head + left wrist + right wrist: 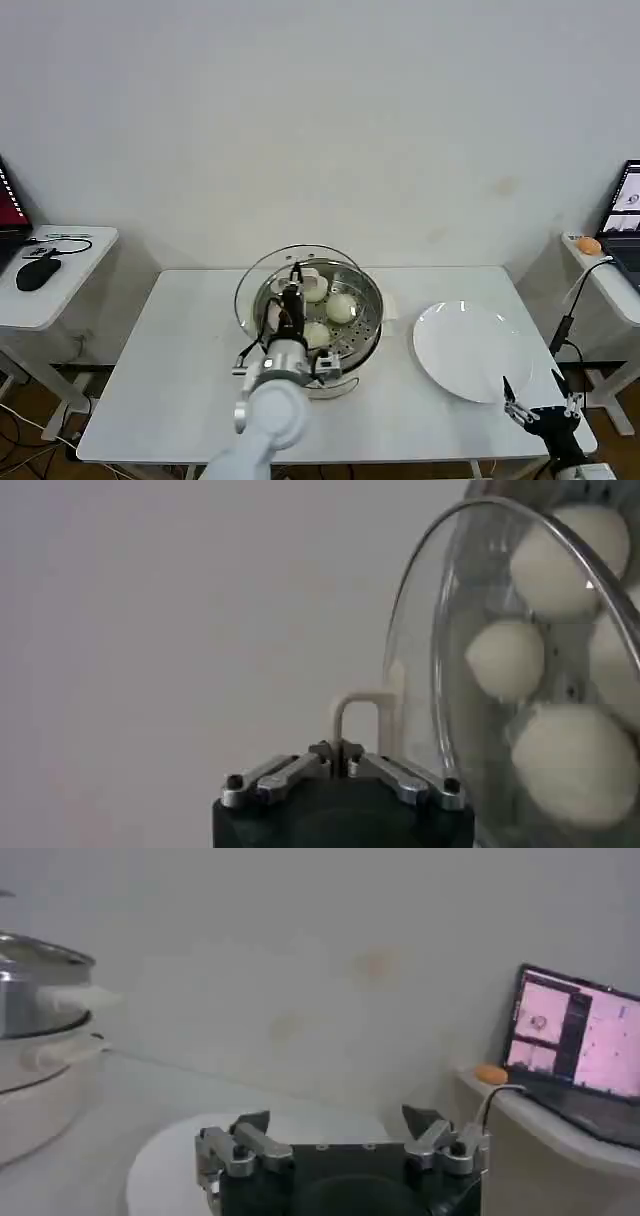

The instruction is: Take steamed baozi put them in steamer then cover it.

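The steamer (368,335), a shiny steel pot on a white base, stands mid-table with several cream-white baozi (342,308) on its perforated tray. My left gripper (293,290) is shut on the pale bar handle (360,705) of the clear glass cover (252,290), which hangs tilted on edge over the pot's left side. In the left wrist view the left gripper (340,750) pinches the handle, and the baozi (508,658) show through the cover (420,680). My right gripper (540,402) waits open and empty near the table's front right corner; the right gripper (338,1123) points forward over the white plate.
An empty white plate (465,350) lies right of the pot, the same plate (170,1148) lying just before the right gripper. A side table (55,300) on the left carries a black mouse (38,270). A laptop (580,1043) and an orange object (589,245) sit on the right shelf.
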You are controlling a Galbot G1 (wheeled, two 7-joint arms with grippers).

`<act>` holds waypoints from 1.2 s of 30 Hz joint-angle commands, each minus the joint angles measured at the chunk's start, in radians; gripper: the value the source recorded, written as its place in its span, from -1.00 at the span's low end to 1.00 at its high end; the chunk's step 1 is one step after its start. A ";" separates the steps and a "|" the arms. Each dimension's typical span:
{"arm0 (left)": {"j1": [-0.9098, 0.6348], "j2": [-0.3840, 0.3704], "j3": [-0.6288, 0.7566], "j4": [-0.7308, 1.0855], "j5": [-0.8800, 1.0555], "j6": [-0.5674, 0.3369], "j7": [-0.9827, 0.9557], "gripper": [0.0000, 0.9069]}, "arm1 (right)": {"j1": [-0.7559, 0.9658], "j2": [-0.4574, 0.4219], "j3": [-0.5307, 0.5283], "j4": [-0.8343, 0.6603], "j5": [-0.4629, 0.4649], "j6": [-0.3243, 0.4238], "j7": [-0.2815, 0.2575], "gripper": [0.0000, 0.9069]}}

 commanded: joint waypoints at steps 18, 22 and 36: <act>-0.030 -0.121 0.021 0.189 0.105 -0.014 -0.031 -1.00 | 0.005 -0.005 -0.034 -0.014 -0.025 0.010 0.002 1.00; -0.024 -0.117 0.012 0.188 0.112 -0.019 -0.035 -1.00 | 0.006 -0.007 -0.036 -0.017 -0.027 0.012 0.002 1.00; -0.009 -0.122 0.010 0.182 0.121 -0.021 -0.038 -1.00 | 0.007 -0.010 -0.041 -0.023 -0.029 0.012 0.003 1.00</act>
